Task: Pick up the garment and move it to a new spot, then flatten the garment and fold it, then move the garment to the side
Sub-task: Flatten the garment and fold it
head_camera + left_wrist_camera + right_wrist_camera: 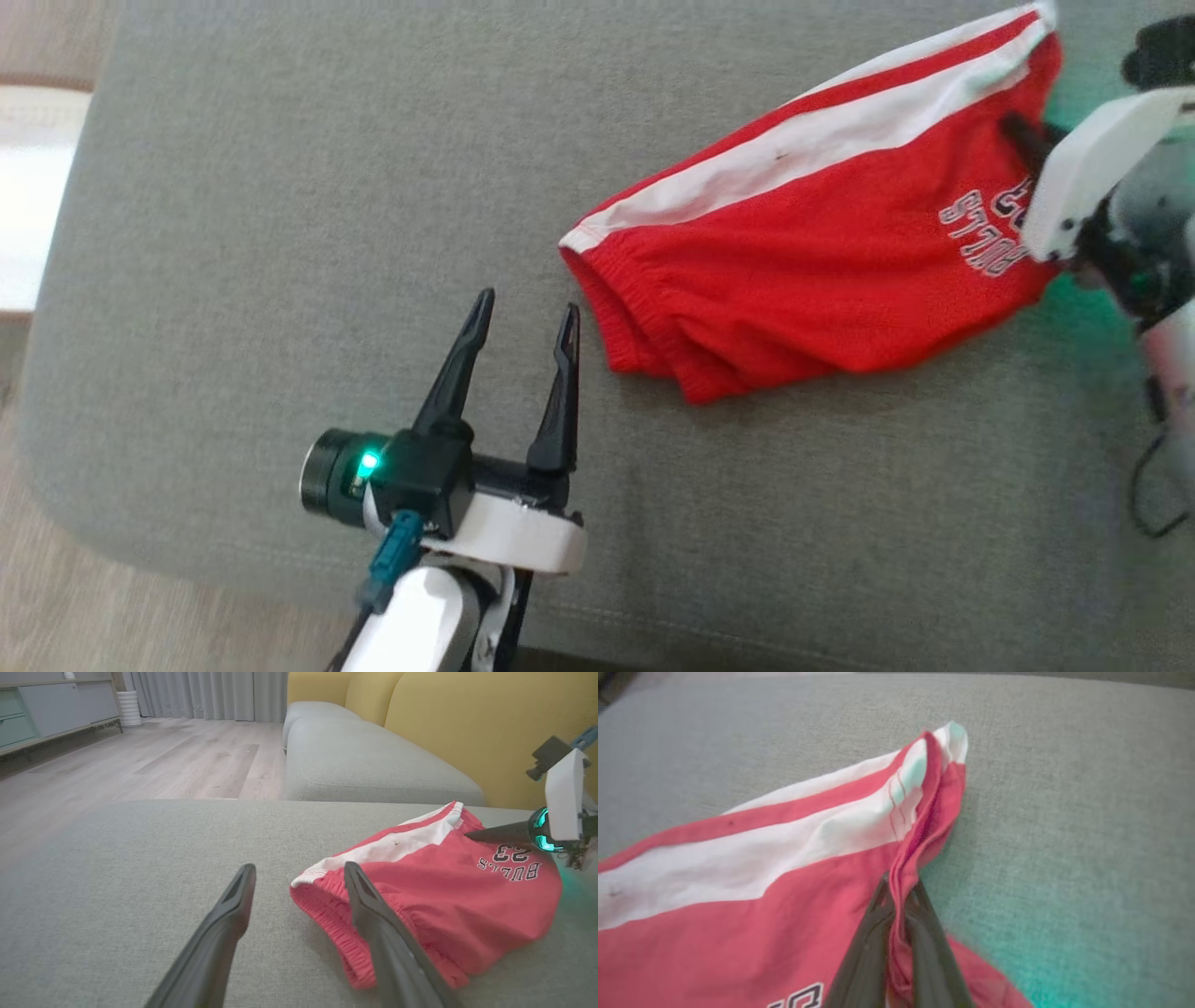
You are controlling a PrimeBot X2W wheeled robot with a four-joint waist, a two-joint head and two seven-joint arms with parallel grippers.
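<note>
closest to the robot, the left gripper (528, 301) hangs over the grey seat cushion (280, 187) near its front edge. its two dark fingers are spread wide and released, with nothing between them. a green light (370, 461) glows on the housing behind those fingers.

just beyond its fingertips and to the right lies the garment (794, 261), a pair of red shorts with a white side stripe, resting on the cushion. the gathered waistband end is the part nearest the left gripper, close to it but apart from it. in the left wrist view one finger overlaps that waistband, though the head view shows a gap. white lettering (509, 869) reading "bulls" and "23" sits toward the far right end of the fabric.

at that end the right gripper (901, 882) is clenched on the garment. its fingers pinch a bunched red fold at the leg edge, just below where the white stripe ends. a teal glow tints the cushion beside it.

farther off, in the left wrist view, a second grey cushion (364, 760) sits against a yellow backrest (467, 718). past them a pale wood floor (163, 760) runs to grey curtains (210, 695) and a low cabinet (46, 709).
</note>
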